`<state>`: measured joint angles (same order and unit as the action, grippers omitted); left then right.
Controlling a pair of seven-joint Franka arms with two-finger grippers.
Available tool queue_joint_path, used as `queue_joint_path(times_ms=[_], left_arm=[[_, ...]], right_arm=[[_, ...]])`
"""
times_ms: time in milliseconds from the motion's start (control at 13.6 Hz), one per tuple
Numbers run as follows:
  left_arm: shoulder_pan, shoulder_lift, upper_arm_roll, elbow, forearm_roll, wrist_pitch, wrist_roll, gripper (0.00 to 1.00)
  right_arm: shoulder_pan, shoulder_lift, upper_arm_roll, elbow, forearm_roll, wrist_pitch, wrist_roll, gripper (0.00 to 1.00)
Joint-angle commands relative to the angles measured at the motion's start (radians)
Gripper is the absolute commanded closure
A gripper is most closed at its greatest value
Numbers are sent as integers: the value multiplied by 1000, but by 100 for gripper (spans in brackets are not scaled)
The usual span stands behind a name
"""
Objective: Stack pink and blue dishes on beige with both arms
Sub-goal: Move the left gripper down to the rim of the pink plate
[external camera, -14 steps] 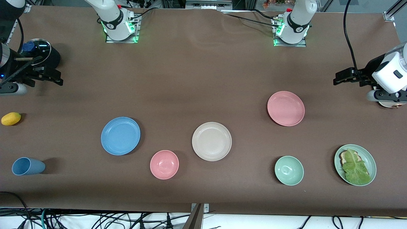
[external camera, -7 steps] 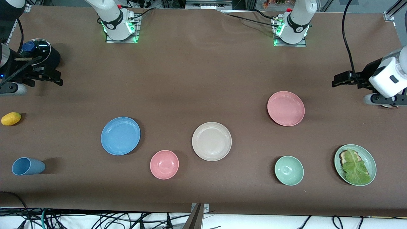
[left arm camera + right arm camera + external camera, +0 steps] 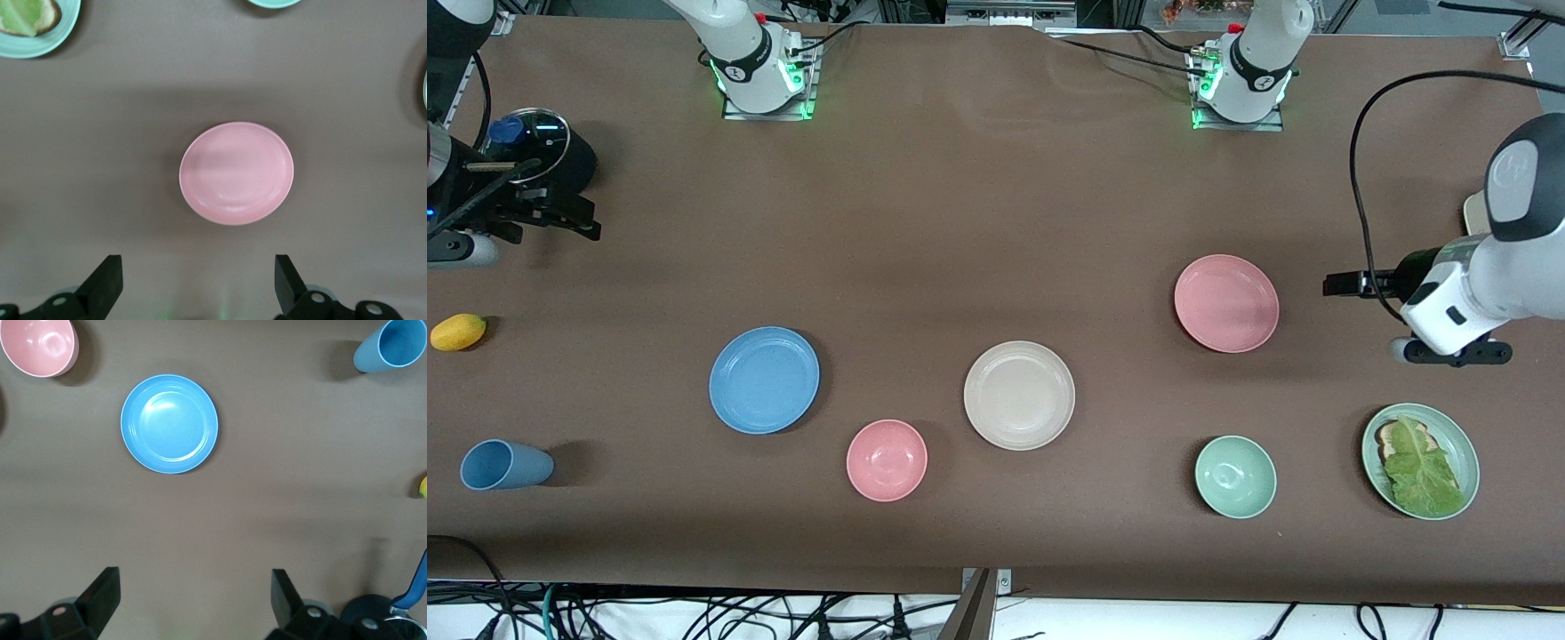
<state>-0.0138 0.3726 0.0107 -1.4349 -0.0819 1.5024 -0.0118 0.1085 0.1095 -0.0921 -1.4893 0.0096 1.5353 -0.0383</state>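
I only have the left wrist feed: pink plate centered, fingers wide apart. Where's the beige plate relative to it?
Observer: The beige plate lies nearer the front camera than the pink plate, toward the right arm's end of the table; nothing is on it yet.
Operator: And the blue one?
Observer: The blue plate lies flat farther toward the right arm's end, with a pink bowl between it and the beige plate.
Operator: Right gripper doing anything?
Observer: The right gripper is open over bare table near a black pot, holding nothing. The left gripper is open too, beside the pink plate.
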Motion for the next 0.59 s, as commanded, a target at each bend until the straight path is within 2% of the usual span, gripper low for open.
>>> queue_joint_path(times_ms=[0,221,443,516], left_arm=[[-2,46,0,34,-38,25,18,0],[-29,118,-17,36,-35,41,27,0],[-43,129,-12,16,-35,89,25,0],[-31,121,-9,-24,-45,125,35,0]], right_arm=[[-6,6,3,20,-3,-1,11,0],[-6,6,3,20,-3,-3,11,0],[-6,6,3,20,-3,-1,11,0],[-6,6,3,20,-3,-1,11,0]])
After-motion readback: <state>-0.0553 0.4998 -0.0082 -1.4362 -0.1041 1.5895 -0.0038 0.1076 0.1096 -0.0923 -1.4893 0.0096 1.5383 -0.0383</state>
